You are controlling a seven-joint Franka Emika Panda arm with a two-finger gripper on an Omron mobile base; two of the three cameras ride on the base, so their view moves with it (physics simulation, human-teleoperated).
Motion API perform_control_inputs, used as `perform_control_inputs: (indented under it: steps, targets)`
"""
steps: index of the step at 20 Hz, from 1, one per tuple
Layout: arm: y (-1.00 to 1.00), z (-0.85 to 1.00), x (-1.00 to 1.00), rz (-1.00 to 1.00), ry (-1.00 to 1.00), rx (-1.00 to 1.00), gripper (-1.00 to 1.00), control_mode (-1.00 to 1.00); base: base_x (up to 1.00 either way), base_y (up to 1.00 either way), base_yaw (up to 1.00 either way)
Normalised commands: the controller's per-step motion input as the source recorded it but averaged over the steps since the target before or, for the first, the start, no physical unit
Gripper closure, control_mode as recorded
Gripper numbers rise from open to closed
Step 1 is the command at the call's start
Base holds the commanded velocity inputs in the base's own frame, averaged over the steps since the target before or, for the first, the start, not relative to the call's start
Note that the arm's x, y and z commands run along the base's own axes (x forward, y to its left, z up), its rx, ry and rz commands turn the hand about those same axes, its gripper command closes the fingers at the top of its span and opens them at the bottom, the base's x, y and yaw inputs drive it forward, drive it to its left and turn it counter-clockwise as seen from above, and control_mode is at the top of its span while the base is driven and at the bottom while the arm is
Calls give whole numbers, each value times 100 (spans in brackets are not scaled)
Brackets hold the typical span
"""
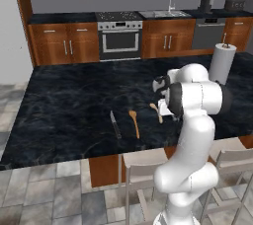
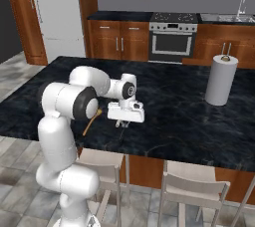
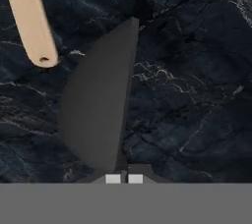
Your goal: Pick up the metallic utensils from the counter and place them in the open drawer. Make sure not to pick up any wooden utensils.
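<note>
**A:** so are the jaws holding anything or what?

**B:** yep, pinched shut on what looks like the thin grey metal spoon, sticking out straight ahead of them, low over the black tabletop. Wooden spoon handle just beside them, knife well apart.
</note>
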Motion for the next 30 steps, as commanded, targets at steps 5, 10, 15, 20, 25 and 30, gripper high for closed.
perform_control_inputs:
  steps: [5,10,15,20,25,30]
  targets:
    - [0,92,-63,0,0,0,100,-100,0,0,0]
    - [23,65,-58,3,-1,0,100,-100,0,0,0]
    - [18,77,-53,8,-11,0,100,-100,0,0,0]
    - [8,75,-58,11,-17,0,100,-100,0,0,0]
    - [3,50,-61,9,-17,0,100,-100,0,0,0]
    - [0,21,-69,7,-19,0,100,-100,0,0,0]
